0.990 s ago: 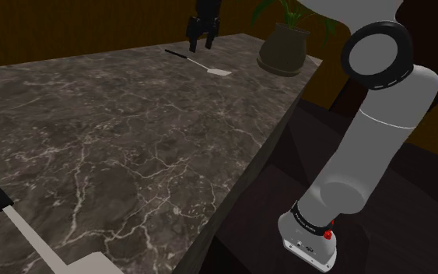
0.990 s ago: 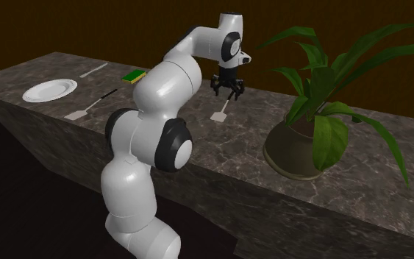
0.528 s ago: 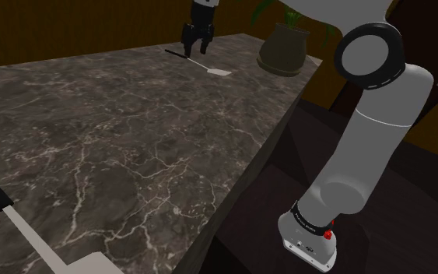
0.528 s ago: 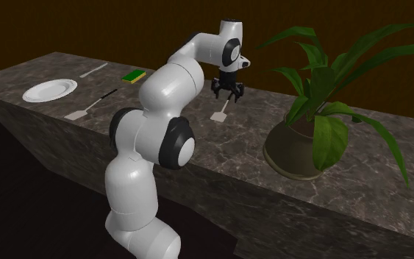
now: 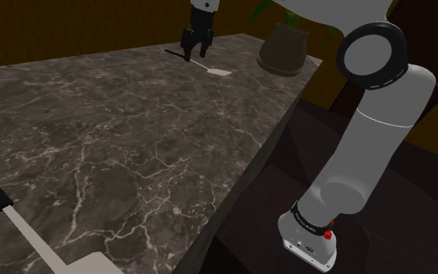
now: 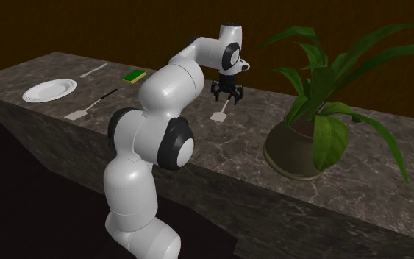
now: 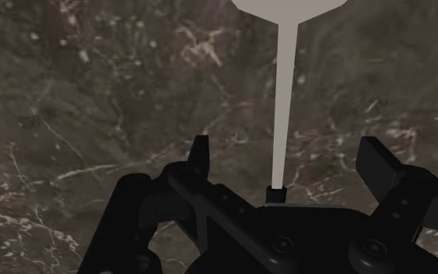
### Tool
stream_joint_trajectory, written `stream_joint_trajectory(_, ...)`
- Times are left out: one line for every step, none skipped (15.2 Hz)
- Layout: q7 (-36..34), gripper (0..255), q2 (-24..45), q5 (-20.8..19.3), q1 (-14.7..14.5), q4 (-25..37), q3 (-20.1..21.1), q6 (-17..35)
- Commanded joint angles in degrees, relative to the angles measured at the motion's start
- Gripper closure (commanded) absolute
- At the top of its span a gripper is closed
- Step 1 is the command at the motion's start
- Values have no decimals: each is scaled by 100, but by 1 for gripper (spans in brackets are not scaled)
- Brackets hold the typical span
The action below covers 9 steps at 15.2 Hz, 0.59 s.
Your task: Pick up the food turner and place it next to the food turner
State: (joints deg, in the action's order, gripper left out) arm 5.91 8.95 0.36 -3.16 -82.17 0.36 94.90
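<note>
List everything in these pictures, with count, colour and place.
counter: one, dark marble with pale veins, under everything
first turner: one, pale blade, black handle, below the gripper
second turner: one, pale blade, black handle, beside the plate
plate: one, white, at the second exterior view's left
small utensil: one, white, beyond the plate
flat green thing: one, near the counter's back edge
potted plant: one, green leaves, dark pot, to the second exterior view's right of the gripper
arm: one, white, dark joints
gripper: one, black, fingers open either side of the first turner's shaft
</note>
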Motion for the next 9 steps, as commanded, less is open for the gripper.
stream_joint_trajectory(0, 0, 0, 0, 0, 0, 0, 0)
stream_joint_trajectory(0, 255, 0, 0, 0, 0, 0, 0)
stream_joint_trajectory(0, 255, 0, 0, 0, 0, 0, 0)
stream_joint_trajectory(0, 255, 0, 0, 0, 0, 0, 0)
stream_joint_trajectory(0, 255, 0, 0, 0, 0, 0, 0)
stream_joint_trajectory(0, 255, 0, 0, 0, 0, 0, 0)
stream_joint_trajectory(0, 255, 0, 0, 0, 0, 0, 0)
stream_joint_trajectory(0, 255, 0, 0, 0, 0, 0, 0)
stream_joint_trajectory(0, 255, 0, 0, 0, 0, 0, 0)
